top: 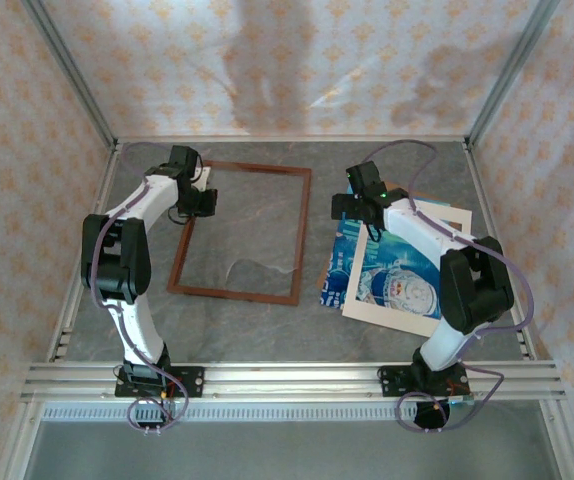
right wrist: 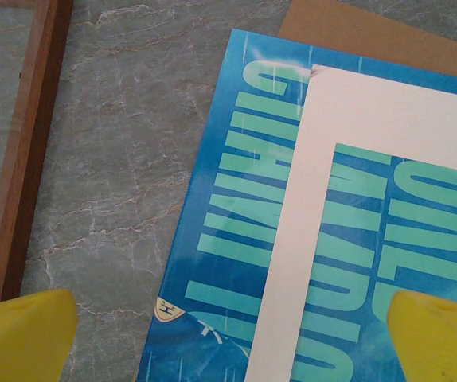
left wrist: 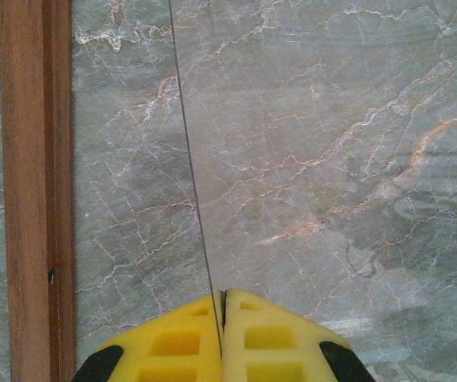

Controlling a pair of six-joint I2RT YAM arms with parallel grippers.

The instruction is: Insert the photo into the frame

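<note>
The frame [top: 302, 235], thin reddish-brown wood, lies flat left of the table's middle; one rail [left wrist: 33, 199] runs down the left wrist view. My left gripper [top: 199, 198] hovers at the frame's far left corner, its yellow fingers [left wrist: 177, 342] shut on a thin clear pane [left wrist: 193, 159] seen edge-on. The photo [top: 339, 270], blue with pale lettering [right wrist: 220, 239], lies to the right under a cream mat [right wrist: 324, 159]. My right gripper [top: 359, 205] is open above the photo's far left corner [right wrist: 228, 322], nothing between its fingers.
A brown cardboard backing [right wrist: 356, 32] pokes out from under the photo. The table is grey marble [top: 247, 330]. An aluminium rail [top: 297, 380] carries both arm bases at the near edge, and patterned walls close in the sides and back.
</note>
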